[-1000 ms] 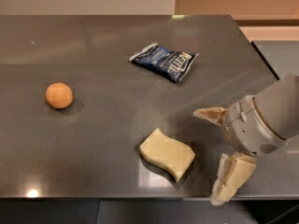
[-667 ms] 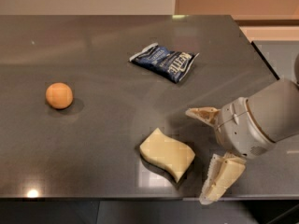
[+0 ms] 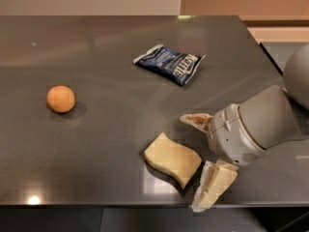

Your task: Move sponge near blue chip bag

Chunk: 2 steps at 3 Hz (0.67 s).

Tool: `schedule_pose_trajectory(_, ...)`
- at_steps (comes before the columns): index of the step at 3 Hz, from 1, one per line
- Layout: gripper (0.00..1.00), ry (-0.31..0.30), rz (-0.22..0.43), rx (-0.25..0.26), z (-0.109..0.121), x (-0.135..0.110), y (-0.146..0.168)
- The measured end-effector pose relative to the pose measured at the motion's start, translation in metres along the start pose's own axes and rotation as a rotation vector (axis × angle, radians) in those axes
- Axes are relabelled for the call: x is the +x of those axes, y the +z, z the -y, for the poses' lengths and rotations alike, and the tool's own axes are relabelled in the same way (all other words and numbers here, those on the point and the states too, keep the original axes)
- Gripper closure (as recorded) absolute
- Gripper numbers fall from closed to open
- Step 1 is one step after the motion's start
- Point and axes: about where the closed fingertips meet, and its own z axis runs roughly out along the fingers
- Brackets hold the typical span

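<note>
Sponge (image 3: 173, 159) sits close to the near edge of the table (image 3: 96, 47), right of centre. Its right end is just inside the gripper (image 3: 193, 162), whose fingers are spread wide and not clamped. Blue chip bag (image 3: 170, 64) lies well apart toward the far side, with open dark tabletop between them. Orange ball (image 3: 61, 99) sits far left, off that lane.

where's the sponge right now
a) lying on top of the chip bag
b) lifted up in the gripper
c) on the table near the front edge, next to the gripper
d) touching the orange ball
c: the sponge lies flat on the table near its front edge, its right end by the open gripper, well apart from the chip bag and the ball.
</note>
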Motion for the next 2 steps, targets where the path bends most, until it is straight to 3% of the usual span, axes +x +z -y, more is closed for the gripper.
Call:
schedule_pose_trajectory(1, 0.04, 0.01, -0.016, -0.012, 0.0036, 0.0009, 0.0073)
schedule_pose_trajectory(2, 0.22, 0.018, -0.029, -0.018, 0.0063, 0.0021, 0.0101)
